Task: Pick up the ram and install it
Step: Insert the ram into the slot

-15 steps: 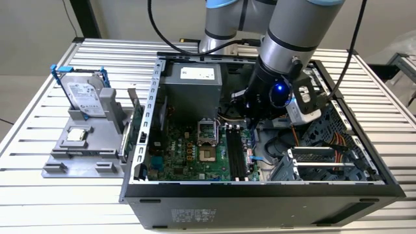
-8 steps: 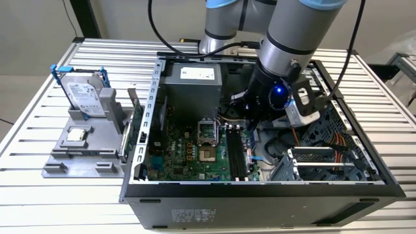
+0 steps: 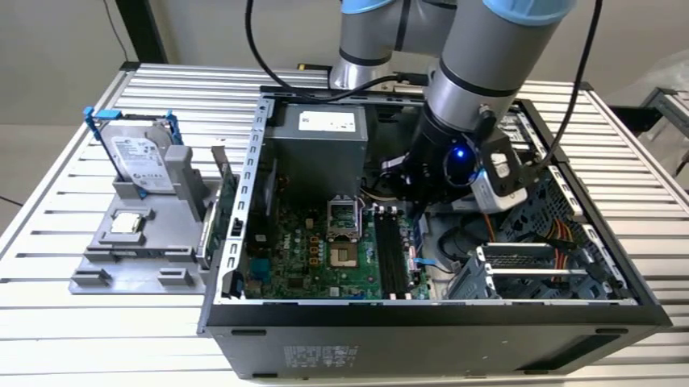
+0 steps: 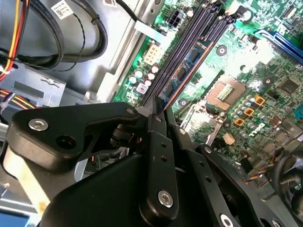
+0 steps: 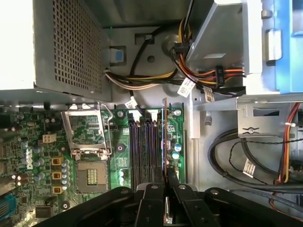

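A: Holding the ram (image 5: 164,137) edge-on over the memory slots (image 5: 144,151), inside the open PC case (image 3: 431,314). End effector (image 5: 165,189) clamped about the stick's middle, fingers (image 5: 182,196) pinched tight w/ the thin board between them.

B: Confirmed in the second wrist view too: end effector (image 4: 158,116) shut on the board, orange-edged stick (image 4: 189,61) running away along the slot row twd the far latches. Seated yet?

A: Can't tell. Looks lined up w/ the slot nearest the case wall, beside the dark empty ones. Judgement only: still above the slots, not clicked.

B: Doing it well, then: keep the stick upright and parallel to the slot, no twist. Press straight down, even along the length, so neither end tips first. Check the notch side before loading force.

A: Agreed. Watch the empty CPU socket (image 5: 90,172) next to the slots, plus cables (image 5: 142,85) nr the PSU. Stay clear of both.

B: Exterior view: arm (image 3: 473,89) reaching down into the case on the worktop (image 3: 64,185). Drive in blue frame (image 3: 138,153) on the gray fixture, untouched.
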